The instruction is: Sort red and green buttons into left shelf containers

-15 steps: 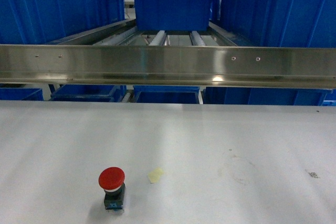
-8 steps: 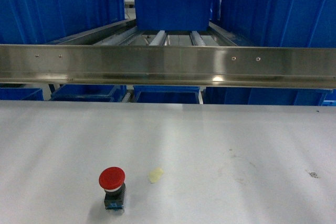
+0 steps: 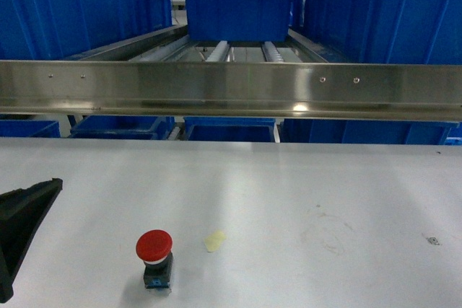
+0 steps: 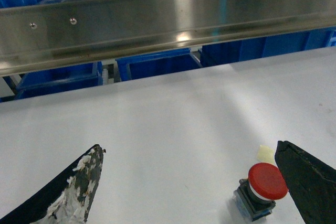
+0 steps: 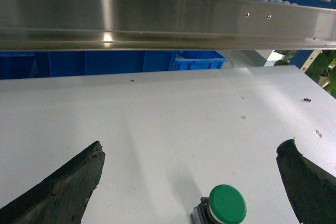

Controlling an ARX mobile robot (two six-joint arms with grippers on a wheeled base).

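Note:
A red button point(image 3: 154, 247) stands upright on the white table near its front left. In the left wrist view the red button point(image 4: 266, 181) sits just inside the right finger of my open left gripper point(image 4: 189, 148), with nothing touching it. One black finger point(image 3: 27, 216) of that gripper shows at the head view's left edge. A green button point(image 5: 227, 204) stands on the table between the wide-apart fingers of my open right gripper point(image 5: 191, 148); it shows only in the right wrist view. A large blue container point(image 3: 72, 12) stands on the shelf's left side.
A steel rail point(image 3: 231, 90) runs across the shelf front above the table's far edge. More blue bins stand at the centre point(image 3: 237, 11) and right point(image 3: 390, 16) of the shelf. A small yellowish scrap point(image 3: 214, 240) lies right of the red button.
A finger of my left gripper has come into the head view at the left edge. The red button has not moved.

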